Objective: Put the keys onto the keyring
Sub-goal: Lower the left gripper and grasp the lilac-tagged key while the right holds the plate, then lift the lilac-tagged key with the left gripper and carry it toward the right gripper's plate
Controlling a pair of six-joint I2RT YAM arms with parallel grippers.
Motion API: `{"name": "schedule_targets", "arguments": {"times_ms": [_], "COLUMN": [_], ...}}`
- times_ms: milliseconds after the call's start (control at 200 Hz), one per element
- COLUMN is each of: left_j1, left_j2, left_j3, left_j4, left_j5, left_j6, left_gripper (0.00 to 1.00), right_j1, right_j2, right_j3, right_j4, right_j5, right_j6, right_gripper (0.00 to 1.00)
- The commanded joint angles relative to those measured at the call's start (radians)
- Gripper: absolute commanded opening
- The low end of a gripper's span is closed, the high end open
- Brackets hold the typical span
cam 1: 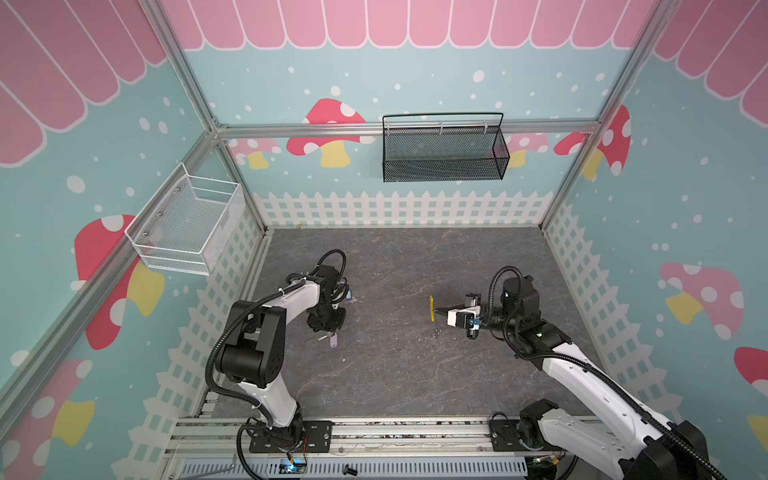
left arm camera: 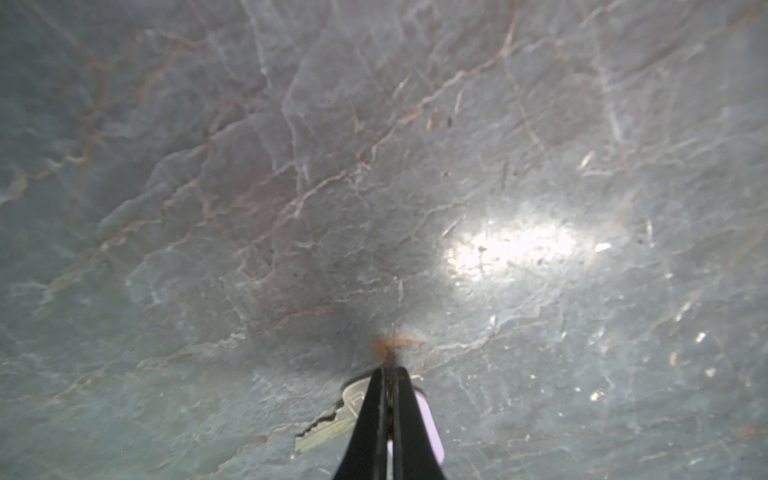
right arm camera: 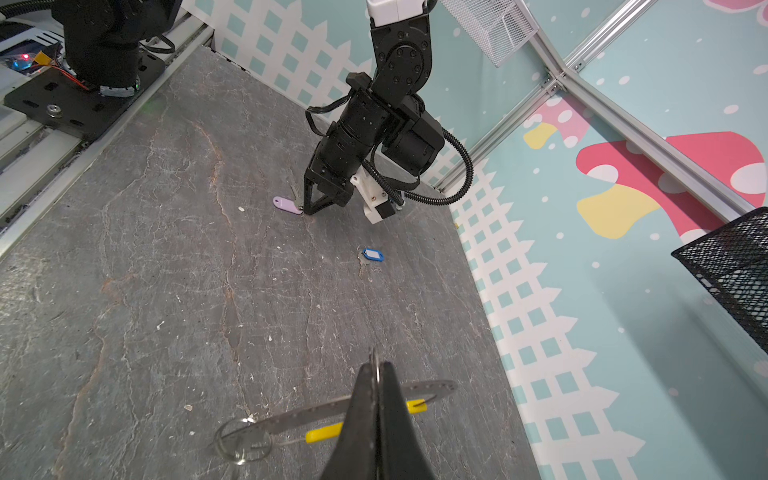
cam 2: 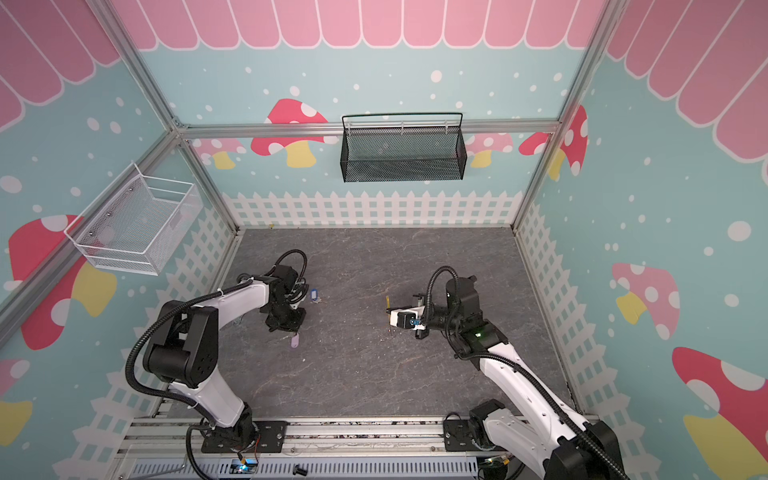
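Note:
The lilac-tagged key lies on the grey slate table. Its silver blade shows on one side of my left gripper and its lilac tag on the other. The left gripper points straight down, shut where key and tag join. The blue-tagged key lies flat just behind that arm. My right gripper is shut on the keyring. It holds the keyring above the table at mid-right, with the yellow segment upright.
A white mesh basket hangs on the left wall and a black mesh basket on the back wall. Fence-printed walls close in the table. The arm bases sit on an aluminium rail along the front edge.

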Motion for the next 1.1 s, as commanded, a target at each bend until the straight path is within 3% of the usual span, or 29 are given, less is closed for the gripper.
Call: {"name": "schedule_targets", "arguments": {"times_ms": [0,300,635,1095], "left_j1": [-0.010,-0.104,-0.145,-0.206], "left_j2": [-0.032,-0.014,-0.054,-0.072], "left_j3": [-0.016,0.009,-0.016,-0.049], "left_j4": [0.025,0.082,0.135,0.109], "left_j5": [0.039,0.050,-0.020,-0.052], "left_j6": [-0.059,-0.148,-0.160,-0.097], "left_gripper": [0.02,0.00,0.27,0.24], "right_j1": [0.005,0.004,0.004,0.004], "right_j2": [0.006,0.018,0.025,0.046], "right_j3": [0.005,0.011,0.019,0.029], "right_j4": [-0.005,-0.005,-0.014,-0.013], "right_j5": [-0.028,-0.034,-0.037,-0.052], "right_j6": [-0.026,-0.032,-0.032,-0.030], "right_gripper": [0.00,0.00,0.00,0.00]}}
